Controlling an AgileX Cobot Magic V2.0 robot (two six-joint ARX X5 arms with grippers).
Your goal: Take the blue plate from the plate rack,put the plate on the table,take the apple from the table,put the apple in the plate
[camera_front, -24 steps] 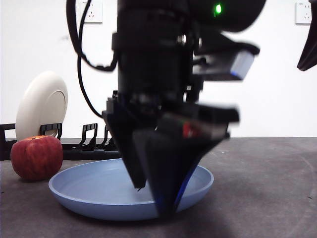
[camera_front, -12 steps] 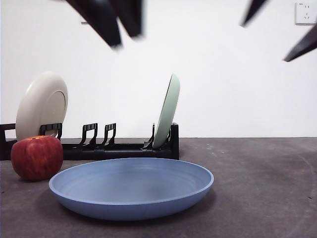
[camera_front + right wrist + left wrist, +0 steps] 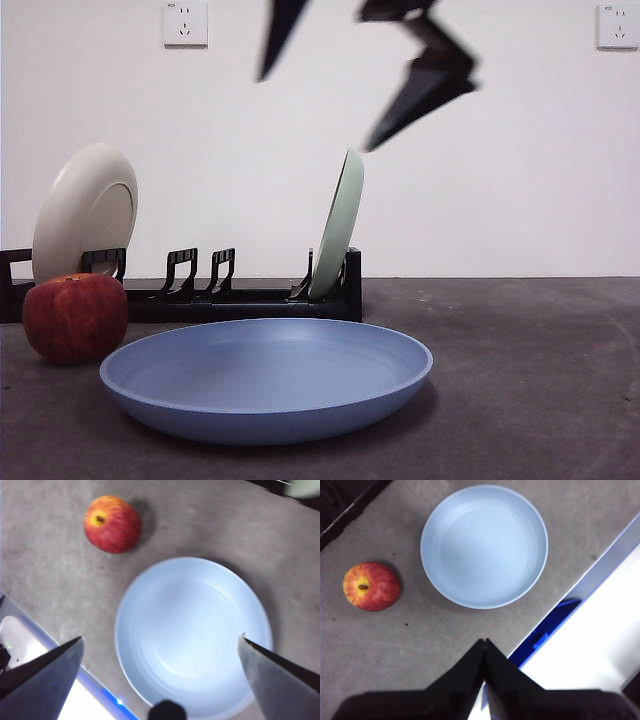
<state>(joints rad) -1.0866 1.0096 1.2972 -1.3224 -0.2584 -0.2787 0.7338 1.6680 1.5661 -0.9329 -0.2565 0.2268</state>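
Light blue and matte, the blue plate (image 3: 266,378) is lying flat and empty on the table (image 3: 540,380), and everything else is best placed from it. The apple (image 3: 76,317) is sitting on the table just beside the plate's rim, apart from it, with its yellow stem patch showing from above in the left wrist view (image 3: 371,586) and in the right wrist view (image 3: 112,524). Behind the plate, toward the white wall, the plate rack (image 3: 200,296) is standing along the back of the table. It is holding a cream-white plate (image 3: 85,212) on edge at the end behind the apple, and a pale green plate (image 3: 338,226) leaning on edge at its taller end post, behind the right-hand part of the blue plate.

High above the blue plate, blurred black jaw tips are showing near the top of the front view; which arm they belong to cannot be told from there. The left gripper (image 3: 484,647) is hovering well above the table beside the plate (image 3: 484,546), its two jaws pressed together with nothing between them. The right gripper (image 3: 160,647) is hanging over the plate (image 3: 194,636), its jaws spread wide to either side of it and gripping nothing. Neither gripper is touching the plate or the apple.
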